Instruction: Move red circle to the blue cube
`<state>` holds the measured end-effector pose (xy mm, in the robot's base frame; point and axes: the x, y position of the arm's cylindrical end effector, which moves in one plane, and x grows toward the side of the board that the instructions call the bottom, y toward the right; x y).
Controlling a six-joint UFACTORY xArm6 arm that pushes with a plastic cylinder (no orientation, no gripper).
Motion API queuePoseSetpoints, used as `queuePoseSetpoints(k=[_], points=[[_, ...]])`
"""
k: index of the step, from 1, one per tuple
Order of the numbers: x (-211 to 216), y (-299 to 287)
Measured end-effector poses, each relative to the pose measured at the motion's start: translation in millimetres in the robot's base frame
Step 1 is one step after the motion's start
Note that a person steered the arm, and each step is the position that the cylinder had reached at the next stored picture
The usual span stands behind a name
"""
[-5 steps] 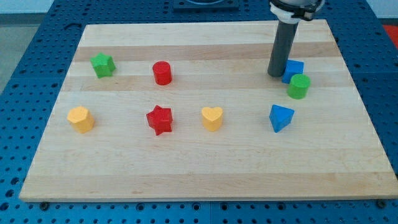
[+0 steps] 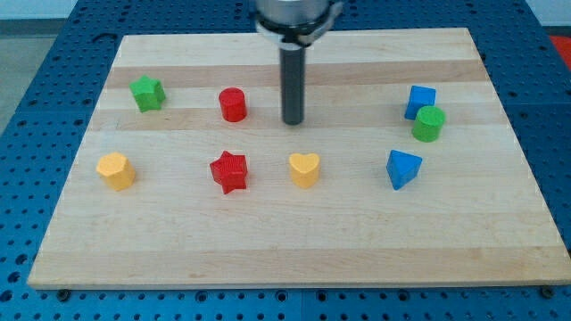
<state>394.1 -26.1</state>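
Note:
The red circle (image 2: 233, 104), a short red cylinder, stands on the wooden board (image 2: 294, 250) left of centre near the view's top. The blue cube (image 2: 420, 100) sits far to the right, touching a green cylinder (image 2: 429, 124) at its lower right. My tip (image 2: 293, 121) is the lower end of a dark rod, a short way to the right of the red circle and not touching it. The blue cube is well to the right of my tip.
A green star (image 2: 147, 93) is at the upper left. A yellow hexagon-like block (image 2: 116, 170), a red star (image 2: 229, 171), a yellow heart (image 2: 304, 169) and a blue triangular block (image 2: 402, 168) lie in a row across the middle.
My tip has moved left, from beside the blue cube to just right of the red circle. No block has moved.

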Motion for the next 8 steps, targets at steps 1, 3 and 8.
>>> queuePoseSetpoints(k=[1,3,8], points=[[8,-50],[-7,-108],[-62,-61]])
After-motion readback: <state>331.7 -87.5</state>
